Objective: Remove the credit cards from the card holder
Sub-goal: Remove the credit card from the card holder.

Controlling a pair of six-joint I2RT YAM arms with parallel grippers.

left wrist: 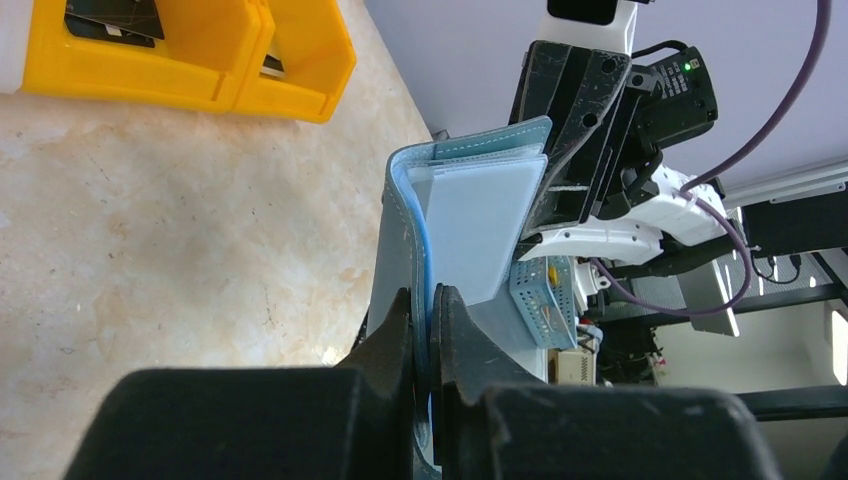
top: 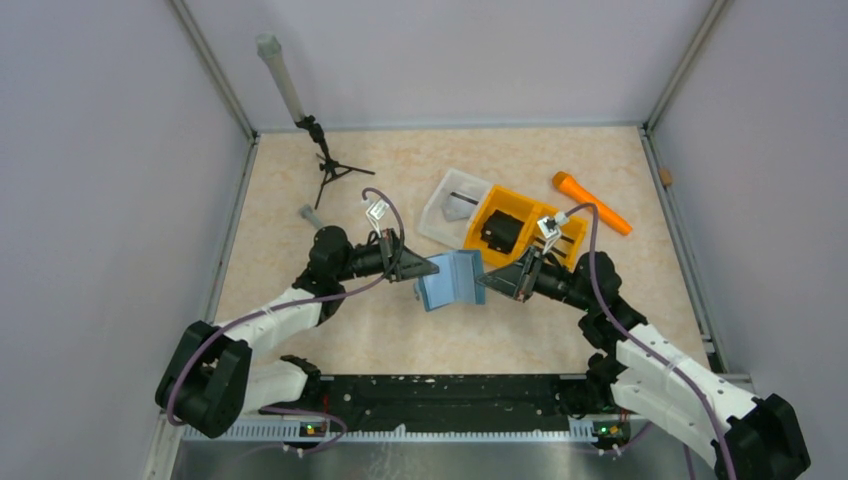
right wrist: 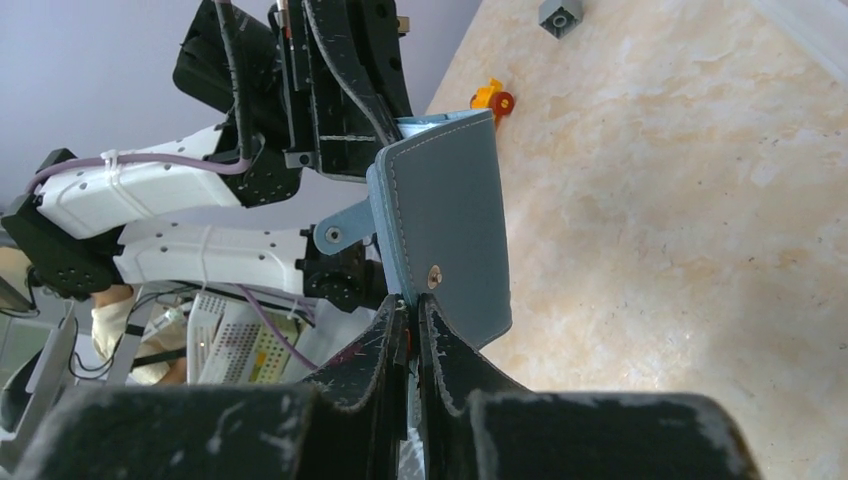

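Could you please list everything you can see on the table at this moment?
card holder: one, teal-blue, partly open, at the table's centre between the two arms.
divided bin: one, yellow, beyond the card holder to the right, with black items inside.
tray: one, clear white, against the bin's left side.
pen-like tool: one, orange, far right.
tripod: one, black, far left, carrying a grey tube.
small block: one, grey, just in front of the tripod.
left fingers: one pair, black, shut on the card holder's edge.
right fingers: one pair, black, shut on the card holder's opposite edge.
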